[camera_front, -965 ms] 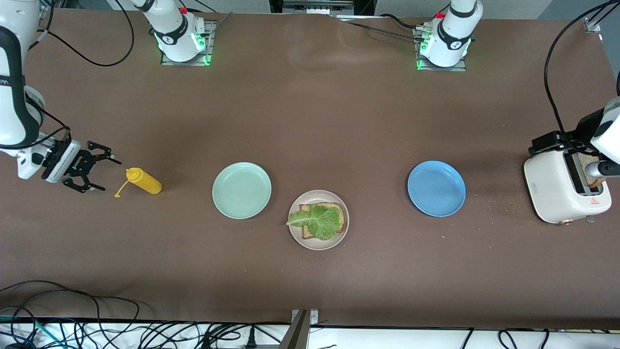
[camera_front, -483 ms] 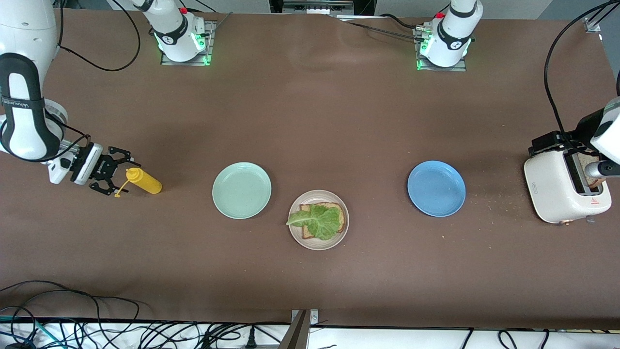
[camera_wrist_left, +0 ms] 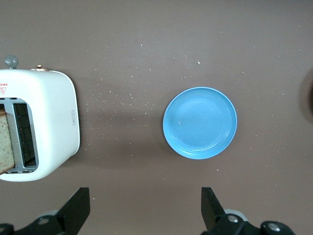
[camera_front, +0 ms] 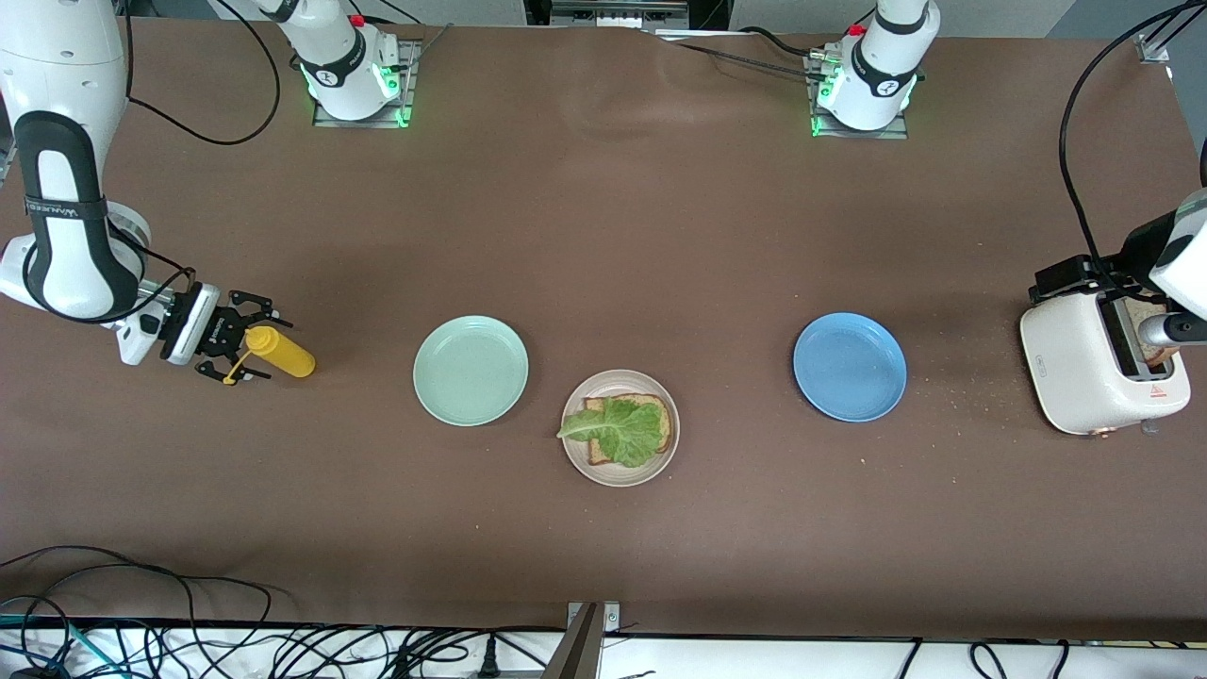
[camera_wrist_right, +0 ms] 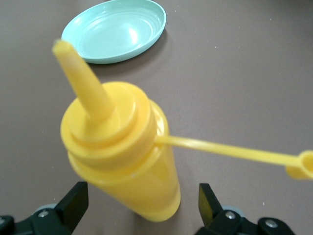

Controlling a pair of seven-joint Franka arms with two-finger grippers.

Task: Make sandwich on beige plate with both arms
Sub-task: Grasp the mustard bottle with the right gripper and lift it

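Brown table: right gripper wide around mustard bottle; left gripper wide.

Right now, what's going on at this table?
The right gripper, open, is at the yellow squeeze bottle standing upright toward the right arm's end. The left gripper is open above the white toaster, which holds a bread slice. The round beige plate holds one slice topped with green lettuce; no top slice yet.

Robot lab: 2 bolted arm bases, cable tangle (table edge).
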